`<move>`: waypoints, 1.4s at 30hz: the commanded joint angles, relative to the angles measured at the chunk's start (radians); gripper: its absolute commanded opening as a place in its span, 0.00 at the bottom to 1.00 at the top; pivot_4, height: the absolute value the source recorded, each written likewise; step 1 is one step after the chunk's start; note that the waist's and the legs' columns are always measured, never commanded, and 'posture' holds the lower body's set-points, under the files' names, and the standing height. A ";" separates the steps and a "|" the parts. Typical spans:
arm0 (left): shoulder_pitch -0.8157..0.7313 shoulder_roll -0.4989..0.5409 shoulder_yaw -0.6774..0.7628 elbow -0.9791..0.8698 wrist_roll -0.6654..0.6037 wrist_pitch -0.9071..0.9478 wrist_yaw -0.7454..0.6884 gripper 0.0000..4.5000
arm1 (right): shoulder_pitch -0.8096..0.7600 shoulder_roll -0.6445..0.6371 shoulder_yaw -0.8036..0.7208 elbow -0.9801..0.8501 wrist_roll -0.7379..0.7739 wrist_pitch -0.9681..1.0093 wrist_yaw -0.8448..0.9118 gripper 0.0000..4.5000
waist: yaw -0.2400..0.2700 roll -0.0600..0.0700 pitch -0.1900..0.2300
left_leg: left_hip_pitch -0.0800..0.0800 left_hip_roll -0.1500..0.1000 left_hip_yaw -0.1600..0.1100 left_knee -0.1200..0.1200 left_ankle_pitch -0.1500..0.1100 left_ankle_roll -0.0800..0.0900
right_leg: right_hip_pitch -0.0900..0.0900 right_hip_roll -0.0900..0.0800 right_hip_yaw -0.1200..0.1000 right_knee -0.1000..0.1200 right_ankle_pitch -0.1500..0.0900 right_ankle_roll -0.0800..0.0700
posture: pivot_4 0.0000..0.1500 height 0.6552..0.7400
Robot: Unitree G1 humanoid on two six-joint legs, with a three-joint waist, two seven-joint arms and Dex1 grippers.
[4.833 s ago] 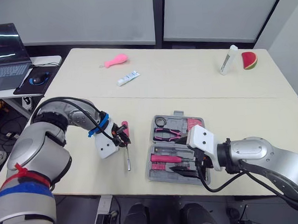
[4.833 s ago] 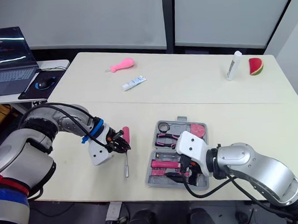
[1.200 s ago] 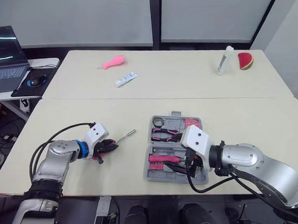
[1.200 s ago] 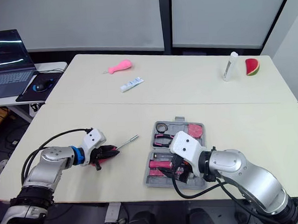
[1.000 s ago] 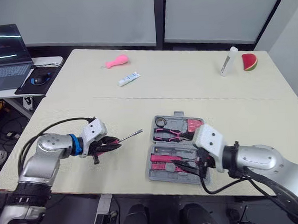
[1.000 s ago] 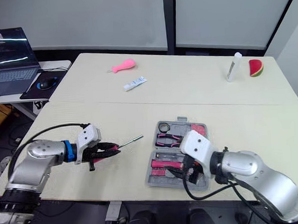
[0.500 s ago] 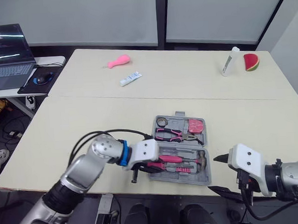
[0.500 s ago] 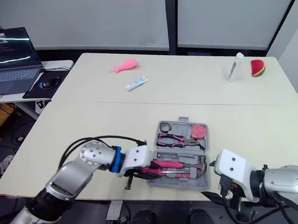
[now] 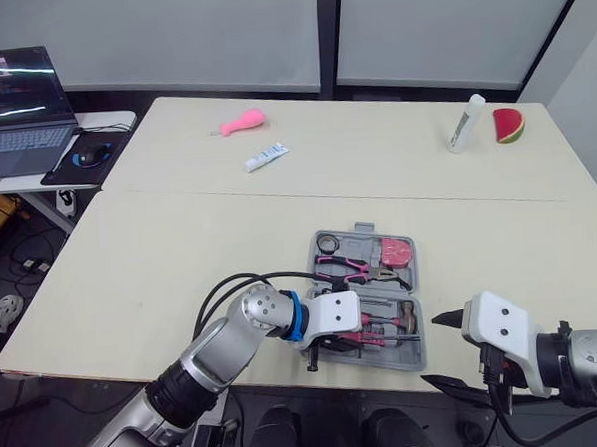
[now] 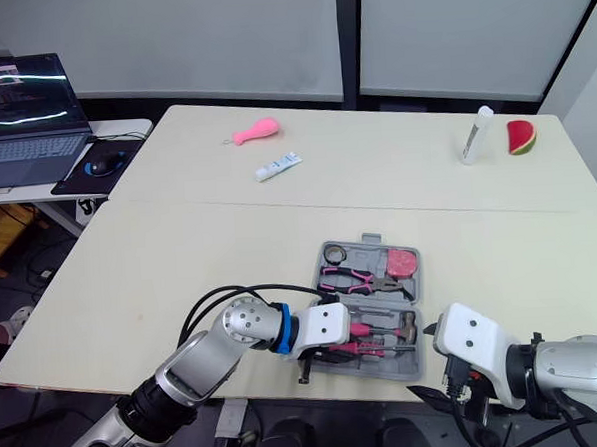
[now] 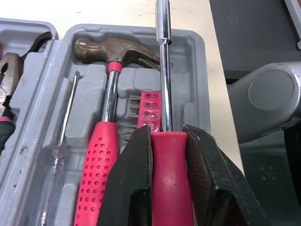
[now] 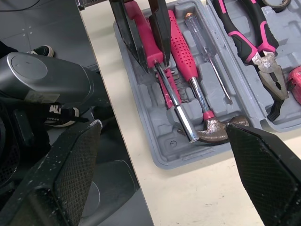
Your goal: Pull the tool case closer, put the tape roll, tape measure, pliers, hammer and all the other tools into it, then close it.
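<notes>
Left gripper (image 11: 168, 141) is clamped on the pink screwdriver (image 11: 163, 70) over the tool case (image 11: 200, 70), beside the hammer (image 11: 110, 108): best line the shaft with its slot, lower flat, then release, while the right gripper (image 9: 441, 350) gapes wide nearby.

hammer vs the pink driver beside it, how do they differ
The hammer lies free in its slot; the driver is clamped in the left end effector, over the bit strip. The hammer ends in a dark claw head, the driver in a plain socket tip. The hammer's grip is dotted, the driver's smooth. Both have pink handles and shiny shafts.
</notes>
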 commanded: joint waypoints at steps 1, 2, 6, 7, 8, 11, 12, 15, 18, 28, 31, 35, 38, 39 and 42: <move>0.000 0.012 -0.011 0.002 0.006 -0.038 -0.024 0.14 | -0.017 -0.010 -0.026 -0.030 0.025 0.007 -0.009 1.00 | 0.000 0.000 0.000 | 0.000 0.000 0.000 0.000 0.000 0.000 | 0.000 0.000 0.000 0.000 0.000 0.000 | 1.00 1.00; 0.005 0.016 -0.013 0.012 0.011 -0.053 -0.028 0.14 | -0.022 -0.012 -0.023 -0.030 0.030 0.009 -0.012 1.00 | -0.001 0.000 0.000 | 0.000 0.000 0.000 0.000 0.000 0.000 | 0.000 0.000 0.000 0.000 0.000 0.000 | 1.00 1.00; 0.014 0.020 -0.019 0.060 0.029 -0.110 -0.034 0.14 | -0.035 -0.018 -0.011 -0.031 0.049 0.014 -0.022 1.00 | 0.002 0.000 0.000 | 0.000 0.000 0.000 0.000 0.000 0.000 | 0.001 0.000 0.000 0.000 0.000 0.000 | 1.00 1.00; 0.016 0.018 -0.020 0.068 0.031 -0.119 -0.036 0.14 | -0.039 -0.019 -0.006 -0.031 0.052 0.015 -0.024 1.00 | 0.002 0.001 0.000 | 0.000 0.000 -0.001 0.000 0.000 0.000 | 0.001 0.000 0.000 -0.001 0.000 0.000 | 1.00 1.00; 0.017 0.016 -0.023 0.074 0.034 -0.131 -0.039 0.14 | -0.042 -0.019 -0.001 -0.031 0.054 0.016 -0.027 1.00 | 0.003 0.001 -0.001 | 0.001 0.000 -0.001 0.000 0.000 0.000 | 0.002 0.000 0.000 -0.002 0.000 0.000 | 1.00 1.00; 0.021 0.007 -0.028 0.085 0.044 -0.154 -0.046 0.14 | -0.047 -0.021 0.006 -0.031 0.059 0.016 -0.034 1.00 | 0.003 0.002 -0.001 | 0.001 0.000 -0.002 0.000 0.000 0.000 | 0.004 0.000 -0.001 -0.003 0.000 0.000 | 1.00 1.00; 0.021 0.004 -0.031 0.087 0.047 -0.158 -0.048 0.14 | -0.047 -0.021 0.007 -0.031 0.060 0.017 -0.035 1.00 | 0.003 0.002 -0.001 | 0.002 -0.001 -0.002 0.000 0.000 0.000 | 0.005 0.000 -0.002 -0.004 0.000 0.000 | 1.00 1.00; 0.025 -0.001 -0.035 0.076 0.053 -0.148 -0.050 0.14 | -0.045 -0.023 0.010 -0.030 0.060 0.015 -0.038 1.00 | 0.004 0.004 -0.003 | 0.004 -0.001 -0.003 0.000 0.000 0.000 | 0.009 0.000 -0.003 -0.008 0.000 0.000 | 1.00 1.00; 0.031 -0.007 -0.039 0.056 0.057 -0.120 -0.051 0.14 | -0.040 -0.024 0.012 -0.030 0.058 0.013 -0.041 1.00 | 0.004 0.005 -0.003 | 0.004 -0.001 -0.003 -0.001 0.000 0.000 | 0.010 -0.001 -0.003 -0.008 0.000 0.000 | 1.00 1.00; 0.018 -0.027 -0.052 0.051 0.083 -0.069 -0.037 0.14 | -0.027 -0.027 0.012 -0.030 0.052 0.007 -0.046 1.00 | 0.004 0.005 -0.003 | 0.004 -0.001 -0.003 -0.001 0.000 0.000 | 0.010 -0.001 -0.003 -0.009 0.000 0.000 | 1.00 1.00; 0.010 -0.032 -0.051 0.051 0.084 -0.056 -0.039 0.14 | -0.026 -0.027 0.009 -0.030 0.054 0.007 -0.047 1.00 | 0.004 0.005 -0.003 | 0.004 -0.001 -0.003 -0.001 0.000 0.000 | 0.010 -0.001 -0.003 -0.009 0.000 0.000 | 1.00 1.00; -0.006 -0.036 -0.052 0.043 0.086 -0.024 -0.043 0.14 | -0.028 -0.025 0.012 -0.030 0.057 0.008 -0.051 1.00 | 0.004 0.005 -0.003 | 0.004 -0.001 -0.003 -0.001 0.000 0.000 | 0.010 -0.001 -0.003 -0.009 0.000 0.000 | 1.00 1.00; -0.011 -0.040 -0.036 0.009 0.060 0.046 -0.053 0.22 | -0.023 -0.026 0.011 -0.031 0.062 0.003 -0.057 1.00 | 0.004 0.005 -0.003 | 0.004 -0.001 -0.003 -0.001 0.000 0.000 | 0.010 -0.001 -0.003 -0.009 0.000 0.000 | 1.00 1.00; -0.011 -0.043 -0.030 -0.007 0.049 0.065 -0.052 0.30 | -0.022 -0.027 0.010 -0.031 0.065 0.002 -0.059 1.00 | 0.004 0.005 -0.003 | 0.004 -0.001 -0.003 -0.001 0.000 0.000 | 0.010 0.000 -0.003 -0.009 0.000 0.000 | 1.00 1.00; -0.014 -0.050 -0.011 -0.053 0.021 0.107 -0.048 0.46 | -0.018 -0.030 0.007 -0.031 0.075 -0.002 -0.067 1.00 | 0.005 0.005 -0.003 | 0.003 -0.001 -0.003 -0.001 0.000 0.000 | 0.010 -0.001 -0.003 -0.009 0.000 0.000 | 1.00 1.00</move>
